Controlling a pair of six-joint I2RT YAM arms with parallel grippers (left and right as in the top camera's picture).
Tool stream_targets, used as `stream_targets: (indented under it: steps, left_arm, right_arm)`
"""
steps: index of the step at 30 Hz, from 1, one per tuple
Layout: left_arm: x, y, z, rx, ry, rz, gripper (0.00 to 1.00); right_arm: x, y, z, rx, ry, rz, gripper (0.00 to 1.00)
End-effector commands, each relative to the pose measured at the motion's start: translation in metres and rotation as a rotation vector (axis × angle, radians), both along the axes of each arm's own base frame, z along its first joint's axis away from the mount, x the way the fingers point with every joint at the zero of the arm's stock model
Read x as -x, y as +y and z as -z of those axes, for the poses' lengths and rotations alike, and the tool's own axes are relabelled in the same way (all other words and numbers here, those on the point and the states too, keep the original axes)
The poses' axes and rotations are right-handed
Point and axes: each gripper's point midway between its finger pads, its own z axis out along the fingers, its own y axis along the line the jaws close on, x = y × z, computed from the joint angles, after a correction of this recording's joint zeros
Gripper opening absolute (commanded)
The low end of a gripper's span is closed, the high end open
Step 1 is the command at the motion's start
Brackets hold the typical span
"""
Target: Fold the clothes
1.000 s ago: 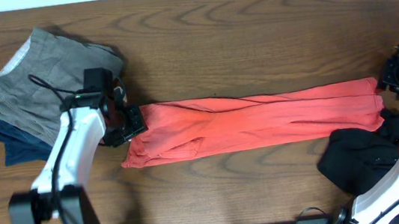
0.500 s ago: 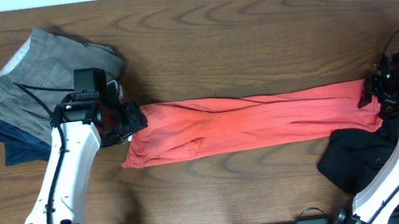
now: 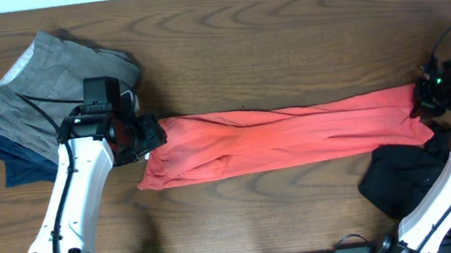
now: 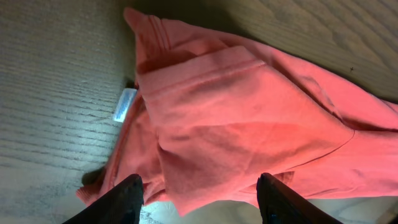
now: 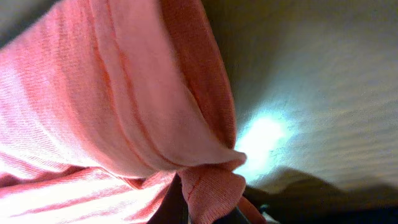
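right tool (image 3: 425,104) moved in and now pinches the right end of the red shirt (image 3: 294,134). left tool (image 3: 150,139) spread apart over its left end. shirt lies stretched across the counter (image 3: 267,45) middle.

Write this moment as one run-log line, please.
long coral-red fabric T-shirt: stretched as a strip across brown wooden table | left claw: open over its left end | right claw: shut on its right end
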Motion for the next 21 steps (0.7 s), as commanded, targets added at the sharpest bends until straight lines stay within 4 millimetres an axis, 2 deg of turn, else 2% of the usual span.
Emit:
stream_targets:
  steps: [1,6,9,11,14,21]
  left_arm:
    - [-0.004,0.000,-0.005,0.004,-0.022,0.009,0.60]
    - [-0.004,0.000,-0.005,0.004,-0.021,0.009,0.61]
    - [-0.005,0.000,-0.005,0.004,-0.024,0.008,0.61]
    - [-0.005,0.000,-0.006,0.004,-0.025,0.008,0.61]
    - [-0.005,0.000,-0.005,0.004,-0.024,0.008,0.60]
    - [-0.004,0.000,-0.005,0.004,-0.023,0.008,0.60]
  right_arm:
    - [-0.034,-0.013,-0.028,0.034,-0.095,0.021,0.01]
    - [-0.056,-0.022,-0.074,0.074,-0.157,0.032,0.01]
    - [-0.059,-0.013,-0.093,0.069,-0.154,0.010,0.01]
    - [-0.059,-0.004,-0.099,0.062,-0.144,-0.011,0.01]
    - [-0.061,0.019,-0.104,0.052,-0.132,-0.063,0.01]
    - [-0.065,0.095,-0.106,0.055,-0.071,-0.263,0.01]
